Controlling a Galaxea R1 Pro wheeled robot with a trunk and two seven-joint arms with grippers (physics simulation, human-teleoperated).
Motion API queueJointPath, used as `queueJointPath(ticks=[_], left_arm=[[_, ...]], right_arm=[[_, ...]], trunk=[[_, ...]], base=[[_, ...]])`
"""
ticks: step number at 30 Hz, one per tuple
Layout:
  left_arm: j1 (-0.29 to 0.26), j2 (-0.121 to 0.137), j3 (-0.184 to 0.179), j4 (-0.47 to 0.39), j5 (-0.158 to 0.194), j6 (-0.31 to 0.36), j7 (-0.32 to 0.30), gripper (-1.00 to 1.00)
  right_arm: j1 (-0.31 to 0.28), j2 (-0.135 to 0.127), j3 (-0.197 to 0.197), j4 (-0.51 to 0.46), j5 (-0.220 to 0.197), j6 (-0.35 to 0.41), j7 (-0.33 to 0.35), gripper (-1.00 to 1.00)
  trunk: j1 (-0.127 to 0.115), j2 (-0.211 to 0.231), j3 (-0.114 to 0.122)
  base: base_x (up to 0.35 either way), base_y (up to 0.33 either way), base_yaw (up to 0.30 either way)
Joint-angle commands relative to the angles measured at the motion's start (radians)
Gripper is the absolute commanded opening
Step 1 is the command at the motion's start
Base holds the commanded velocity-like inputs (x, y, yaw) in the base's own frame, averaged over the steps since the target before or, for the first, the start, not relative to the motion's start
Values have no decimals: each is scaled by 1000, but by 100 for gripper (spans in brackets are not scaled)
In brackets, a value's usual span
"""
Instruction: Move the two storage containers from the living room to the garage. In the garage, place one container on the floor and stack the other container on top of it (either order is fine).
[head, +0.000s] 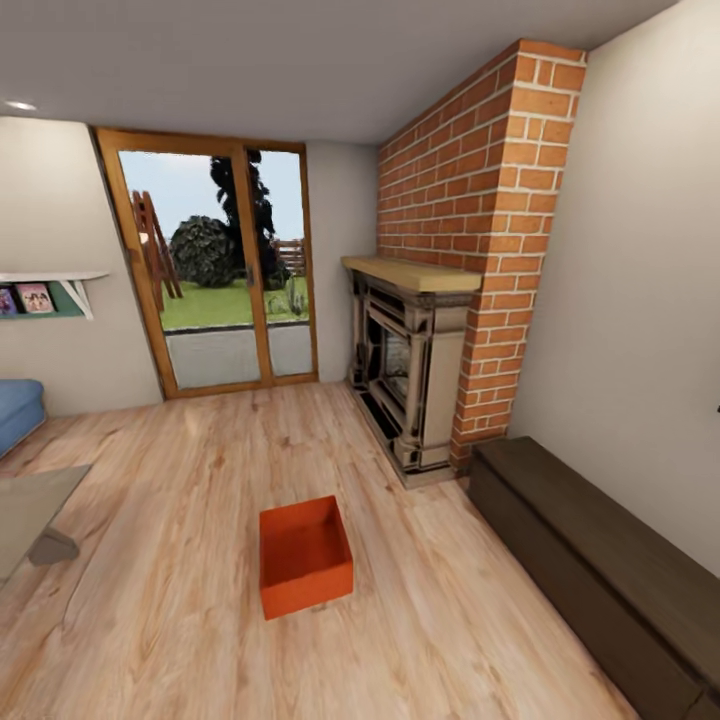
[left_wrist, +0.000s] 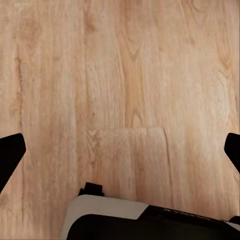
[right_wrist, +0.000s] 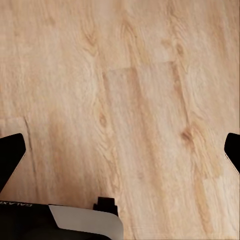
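One orange-red container (head: 305, 556) sits alone on the light wood floor (head: 200, 480) of the living room, out in the open middle of the planks, between the glass coffee table (head: 30, 510) toward one side and the dark low cabinet (head: 600, 560) along the wall toward the other. It stands upright and looks empty. The second container cannot be made out here.

The left pincer (left_wrist: 120, 150) and the right pincer (right_wrist: 120, 150) both hang over bare planks, released, their dark tips spread wide at the picture edges and grasping nothing.

Likely risks: the base could roll up and nudge the light bin across the smooth floor, and a one-sided grab on a tapered wall may tip or drop it.

The sofa (head: 18, 412) and the coffee table are cut off at the edge, and the bin's far inner wall is hard to judge.
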Motion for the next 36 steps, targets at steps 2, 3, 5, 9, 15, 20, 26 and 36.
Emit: queueJointPath(ticks=[2, 3, 5, 9, 15, 20, 26, 36], left_arm=[[-1, 1, 7, 3, 3, -3, -8, 100], [-1, 1, 7, 3, 3, -3, -8, 100], [-1, 0, 7, 2, 3, -3, -8, 100], [-1, 1, 7, 3, 3, -1, -8, 100], [-1, 1, 7, 3, 3, 0, -8, 100], [-1, 1, 7, 3, 3, 1, -8, 100], [-1, 1, 7, 3, 3, 1, -8, 100], [-1, -1, 7, 3, 3, 0, -8, 100]], right_arm=[[0, 0, 6, 1, 1, -3, -2, 100], [0, 0, 6, 1, 1, -3, -2, 100], [0, 0, 6, 1, 2, -3, -2, 100], [0, -1, 6, 1, 2, -3, -2, 100], [0, 0, 7, 1, 2, -3, -2, 100], [0, -1, 7, 1, 3, -3, -2, 100], [0, 0, 7, 1, 3, -3, -2, 100], [0, -1, 7, 1, 3, -3, -2, 100]], trunk=[[1, -1, 0], [1, -1, 0], [1, -1, 0], [1, -1, 0], [1, -1, 0], [1, -1, 0], [1, -1, 0], [1, -1, 0]], base=[[325, 0, 259], [325, 0, 259], [325, 0, 259], [325, 0, 259], [325, 0, 259], [325, 0, 259], [325, 0, 258], [321, -124, 58]])
